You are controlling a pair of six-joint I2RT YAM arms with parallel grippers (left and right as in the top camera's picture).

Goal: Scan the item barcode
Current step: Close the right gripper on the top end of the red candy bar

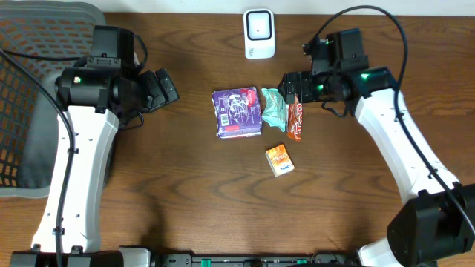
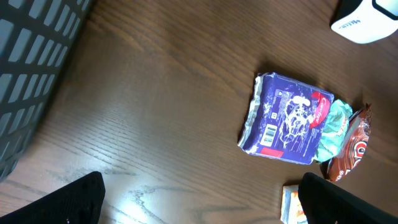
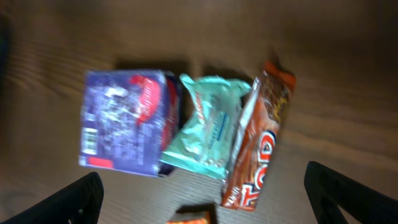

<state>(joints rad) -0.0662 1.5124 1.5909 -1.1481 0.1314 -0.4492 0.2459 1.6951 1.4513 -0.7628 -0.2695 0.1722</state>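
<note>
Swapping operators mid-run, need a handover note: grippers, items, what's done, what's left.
Left gripper: open, empty, left of the items.
Right gripper: open, empty, by the packets.
On the brown wooden table: purple foil packet, barcode up, mint-green plastic packet and brown-orange snack wrapper bunched together; small orange box nearer, apart. White plastic scanner at the far edge.
Done: nothing held; no scan evident.
Left: pick an item, show its barcode to the scanner.

Your left arm (image 1: 82, 159) and right arm (image 1: 397, 144) wear long white shells between black joint housings. Thin black cables (image 1: 367, 8) loop off the wrists. A green light (image 1: 365, 76) glows on the right one, and the fingertips (image 2: 81, 199) are matte black.
</note>
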